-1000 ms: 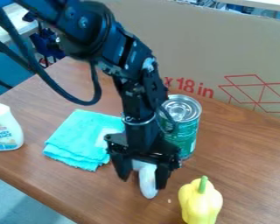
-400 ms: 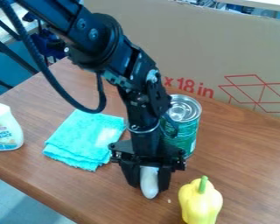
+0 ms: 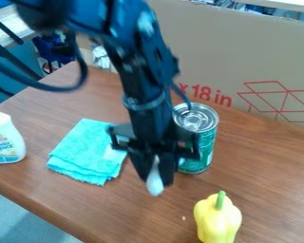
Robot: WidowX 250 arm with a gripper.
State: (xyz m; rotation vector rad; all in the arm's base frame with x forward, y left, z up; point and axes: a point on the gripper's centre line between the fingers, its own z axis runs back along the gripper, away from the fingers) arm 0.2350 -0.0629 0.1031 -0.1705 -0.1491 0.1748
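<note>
Yellow pepper point(image 3: 218, 219) nearest; gripper point(image 3: 155, 180) closed on white object point(image 3: 155, 184), between pepper and teal cloth point(image 3: 85, 153); white bottle point(image 3: 4, 137) at view's left edge; green can point(image 3: 201, 149) upright, just beside gripper; cardboard box point(image 3: 250, 57) behind, brown table point(image 3: 269, 166) under items

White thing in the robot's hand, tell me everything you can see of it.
The white thing is whitish, long and narrow, widening toward a rounded lower end, and looks smooth. It points downward, slightly slanted, gripped between the two fingers of the black hand, which hide part of it. The rounded end sticks out below the fingertips, over the brown wooden table. It's too blurred to say what it is or what it's made of.
</note>
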